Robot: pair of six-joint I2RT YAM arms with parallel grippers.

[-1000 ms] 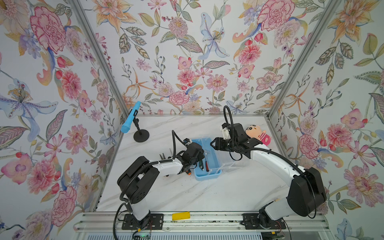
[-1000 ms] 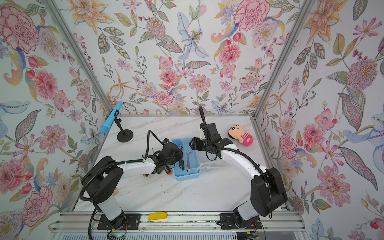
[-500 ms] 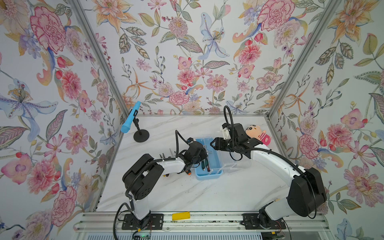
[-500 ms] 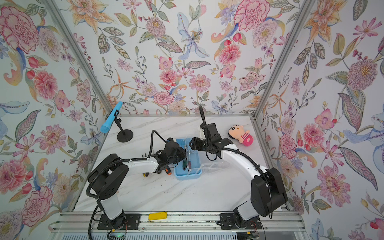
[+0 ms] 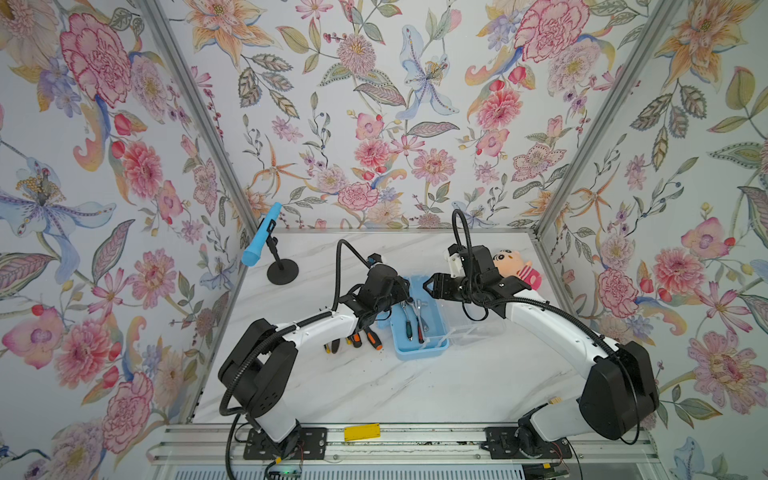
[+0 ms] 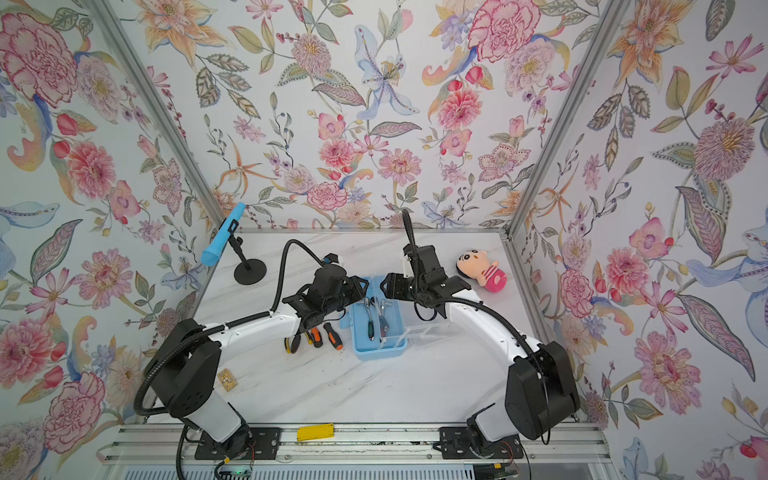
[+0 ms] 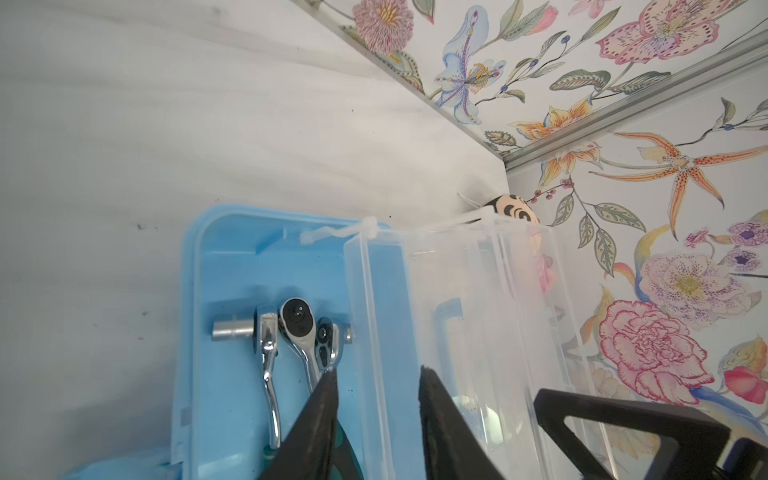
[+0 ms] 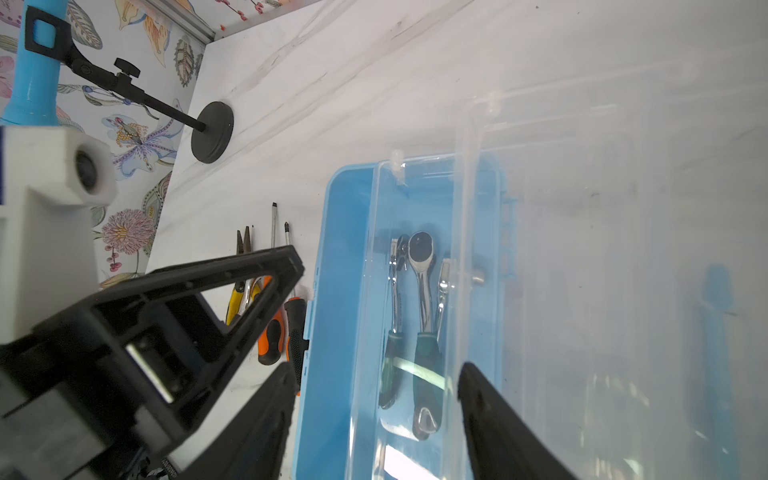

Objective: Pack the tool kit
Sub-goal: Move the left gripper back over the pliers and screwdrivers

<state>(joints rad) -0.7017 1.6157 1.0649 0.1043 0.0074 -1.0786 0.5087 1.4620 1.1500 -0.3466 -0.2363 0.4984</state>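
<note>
Tool kit box: the light-blue box (image 5: 419, 354) sits open near the middle of the marble table (image 5: 374, 386). Its clear lid (image 5: 478, 328) is swung out toward the right arm's side.
Already packed: we count three chrome ratchets (image 7: 299, 328) lying side by side inside the box.
Not yet packed: the orange-black screwdrivers (image 6: 333, 336) and the yellow-handled pliers (image 8: 233, 305) lie on the table just beside the box. They are on the left arm's side and partly under that arm.
Left gripper: the left gripper (image 7: 378, 370) hovers over the ratchets with its jaws parted and nothing between them.
Right gripper: the right gripper (image 8: 376, 365) hangs over the box by the lid. Its jaws are wide apart and hold nothing we can see.
Progress: we judge the task roughly half done. The screwdrivers and pliers have yet to go in, and the lid has yet to be closed.
</note>
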